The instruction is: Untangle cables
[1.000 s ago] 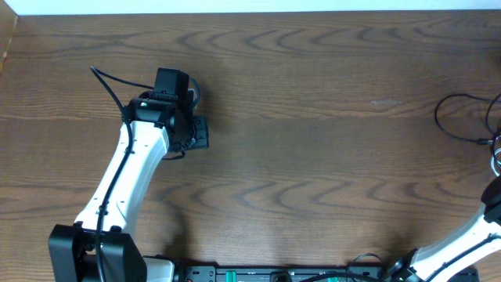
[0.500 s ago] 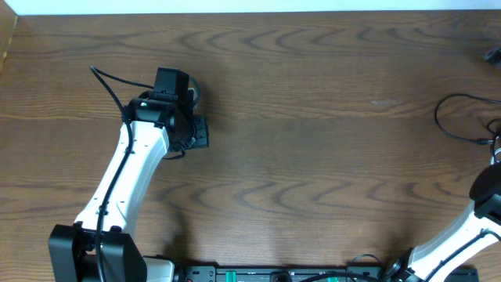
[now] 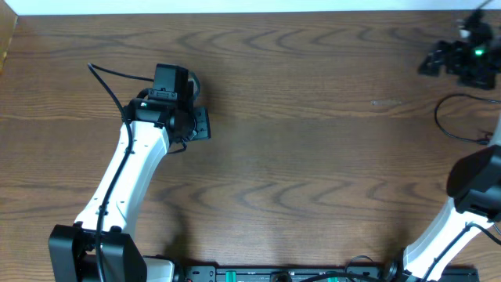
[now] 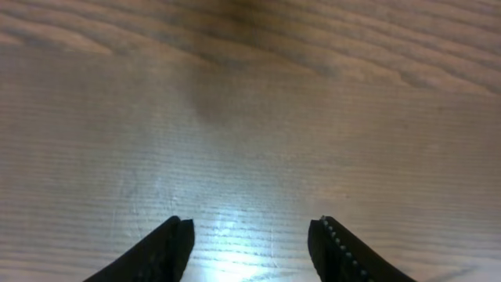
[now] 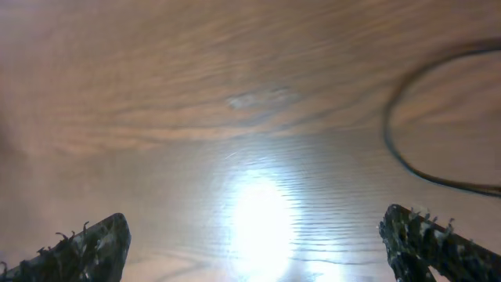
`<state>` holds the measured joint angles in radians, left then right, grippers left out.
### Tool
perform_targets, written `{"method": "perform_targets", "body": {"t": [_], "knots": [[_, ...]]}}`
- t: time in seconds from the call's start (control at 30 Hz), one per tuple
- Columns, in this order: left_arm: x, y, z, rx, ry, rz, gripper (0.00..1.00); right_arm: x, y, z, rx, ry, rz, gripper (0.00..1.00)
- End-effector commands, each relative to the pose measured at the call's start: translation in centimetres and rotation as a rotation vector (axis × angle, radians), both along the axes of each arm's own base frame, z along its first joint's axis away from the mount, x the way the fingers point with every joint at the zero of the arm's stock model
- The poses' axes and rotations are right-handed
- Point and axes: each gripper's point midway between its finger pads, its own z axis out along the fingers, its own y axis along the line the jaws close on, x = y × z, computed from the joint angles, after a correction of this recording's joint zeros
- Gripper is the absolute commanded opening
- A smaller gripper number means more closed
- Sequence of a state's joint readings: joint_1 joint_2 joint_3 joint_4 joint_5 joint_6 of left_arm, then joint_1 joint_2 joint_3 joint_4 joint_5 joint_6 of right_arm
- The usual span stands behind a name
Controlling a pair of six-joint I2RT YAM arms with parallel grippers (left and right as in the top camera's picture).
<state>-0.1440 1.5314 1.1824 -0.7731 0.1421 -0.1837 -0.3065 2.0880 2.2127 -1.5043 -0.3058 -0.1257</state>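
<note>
The thin black cable (image 3: 437, 117) lies in a loop at the table's right edge. It appears as a dark arc (image 5: 389, 133) in the right wrist view, ahead and to the right of the fingers. My right gripper (image 3: 429, 63) (image 5: 254, 227) hangs above the far right of the table, beyond the loop, open wide over bare wood. My left gripper (image 3: 202, 124) (image 4: 250, 227) sits at the left, jaws apart with only table between them. A thin pale curve (image 3: 194, 84) shows beside the left wrist; I cannot tell whether it is the white cable.
The wooden table (image 3: 313, 157) stretches between the two arms. The left arm's own thick black cable (image 3: 106, 78) arches out to the left of its wrist. A white wall edge (image 3: 235, 6) runs along the back of the table.
The right arm has swung leftward from beyond the right edge, into view at the far right back of the table. The left gripper has opened a little and shifted slightly away.
</note>
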Motion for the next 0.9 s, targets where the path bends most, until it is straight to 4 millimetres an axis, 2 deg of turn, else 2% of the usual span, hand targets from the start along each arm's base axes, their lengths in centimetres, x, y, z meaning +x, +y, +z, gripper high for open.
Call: {"method": "perform_targets", "body": {"t": [0.0,0.07,0.13,0.23,0.33,0.43,0.53,0.6,0.67,0.87], "knots": [[1.1,1.4,1.7,0.068,-0.067,0.033,0.56,0.0,2.4,-0.1,-0.051,0.008,0.112,0.99],[1.9,2.2,2.6,0.111,-0.100,0.054,0.60,-0.1,3.3,-0.3,-0.088,0.029,0.128,0.99],[2.3,2.8,3.6,0.142,-0.121,0.070,0.64,-0.3,3.3,-0.6,-0.160,0.067,0.080,0.99],[2.0,3.0,4.5,0.157,-0.109,0.075,0.68,-0.7,3.6,-0.8,-0.243,0.108,0.050,0.99],[0.7,3.7,4.4,0.189,-0.053,0.091,0.75,-0.9,4.7,-0.7,-0.262,0.122,0.060,0.99],[-1.4,4.6,3.8,0.235,0.036,0.108,0.83,-1.3,5.8,-0.6,-0.256,0.130,0.056,0.99],[-3.5,4.9,3.2,0.252,0.123,0.098,0.87,-1.4,6.7,0.0,-0.257,0.117,0.070,0.99],[-4.6,5.1,3.0,0.260,0.170,0.092,0.88,-1.6,7.1,0.8,-0.258,0.098,0.074,0.99],[-5.6,5.2,2.9,0.268,0.209,0.087,0.95,-2.0,7.3,1.8,-0.254,0.072,0.071,0.99],[-7.7,5.2,3.3,0.257,0.270,0.091,0.96,-3.7,7.5,5.3,-0.260,-0.048,0.052,0.99]]}}
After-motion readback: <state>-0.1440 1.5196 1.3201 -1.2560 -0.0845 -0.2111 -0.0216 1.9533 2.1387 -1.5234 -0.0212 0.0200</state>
